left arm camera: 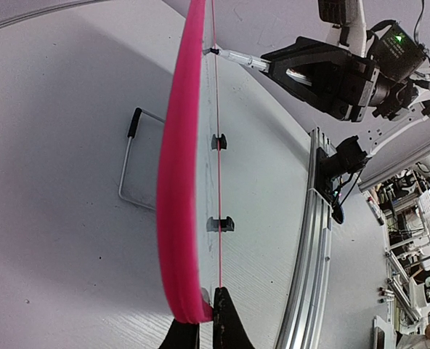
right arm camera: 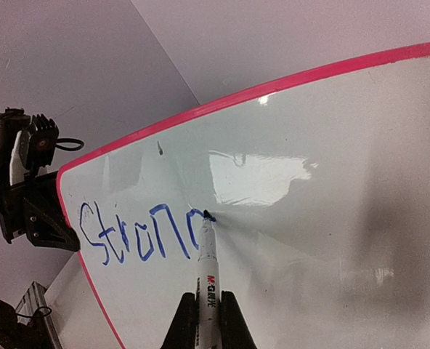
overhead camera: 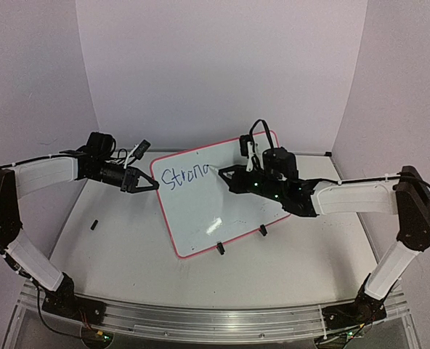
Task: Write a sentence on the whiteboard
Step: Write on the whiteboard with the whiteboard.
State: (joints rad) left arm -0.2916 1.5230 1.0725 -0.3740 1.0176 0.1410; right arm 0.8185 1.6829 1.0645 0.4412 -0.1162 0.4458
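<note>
**Position of the work.** The whiteboard [overhead camera: 233, 214] stands near the middle of the desk [overhead camera: 128, 251]. It rests on two black clip feet [overhead camera: 220, 249] at its near edge. As far as we can judge, it is tilted back so that its face is turned toward the arms. We read this slant as a writing aid, because it presents the surface squarely to the pen.

**Left tool.** The left tool [overhead camera: 151, 186] is clamped on the red-pink rim [left arm camera: 179, 182] at the board's left edge. The left wrist view shows the rim pinched between its jaws. We judge that this grip braces the board against the push of writing.

**Right tool.** The right tool [right arm camera: 207, 298] is clamped on a white marker [right arm camera: 206, 254]. The barrel points away from the wrist and the tip touches the board.

**Progress.** The sentence [overhead camera: 186, 177] sits at the far left of the face in blue. It reads "Stron" plus one unfinished letter under the tip. Most of the face is bare.

**Surroundings.**
- A small black object [overhead camera: 94, 225], too small to identify, lies on the desk left of the board, well apart from it.
- A bent wire frame [left arm camera: 134, 122] lies on the desk at the board's back side.

Neither item obstructs the marker. One neighbour of the lettering is the left tool, just beside the first letter. The line runs rightward, away from it.
</note>
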